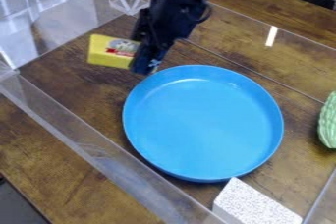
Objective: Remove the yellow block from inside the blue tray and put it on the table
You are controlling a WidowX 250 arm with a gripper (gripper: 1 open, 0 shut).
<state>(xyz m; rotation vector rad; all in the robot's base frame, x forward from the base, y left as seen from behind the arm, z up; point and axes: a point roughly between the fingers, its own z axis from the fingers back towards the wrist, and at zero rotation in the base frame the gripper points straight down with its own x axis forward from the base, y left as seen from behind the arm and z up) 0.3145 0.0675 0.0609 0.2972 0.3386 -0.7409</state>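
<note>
- Because the yellow block (110,50) belongs on the table (79,110), the gripper (140,61) is pinching it at ten o'clock outside the blue tray (203,120).
- Tray is sitting empty.

This looks like a robotics lab test cell rather than a home or kitchen. A dark wood-grain tabletop (59,110) is fenced by clear acrylic walls (53,17) — one runs along the edge from nine o'clock down to six o'clock, another stands at eleven o'clock. A black robot arm (178,7) reaches in from twelve o'clock. At five o'clock lies a speckled grey-white pad (252,203) — staged props, not household clutter.
</note>
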